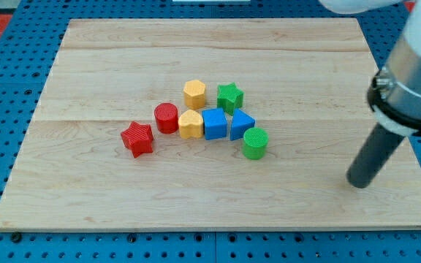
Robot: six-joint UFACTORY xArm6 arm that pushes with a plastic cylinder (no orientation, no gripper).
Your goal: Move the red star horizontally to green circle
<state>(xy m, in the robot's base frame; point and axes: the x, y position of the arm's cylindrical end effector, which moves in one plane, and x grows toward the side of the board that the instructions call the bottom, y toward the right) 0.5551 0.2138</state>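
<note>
The red star (137, 139) lies left of the block cluster, close to the red cylinder (167, 117) and apart from it. The green circle (254, 143) stands at the cluster's lower right, touching the blue triangle (241, 124). The star and the green circle sit at about the same height in the view. My tip (358, 183) is far to the view's right, well right of the green circle and touching no block.
The cluster also holds a yellow heart-like block (191, 125), a blue cube (214, 123), a yellow hexagon (194, 94) and a green star (230, 96). The wooden board (86, 197) lies on a blue pegboard; its right edge is near my tip.
</note>
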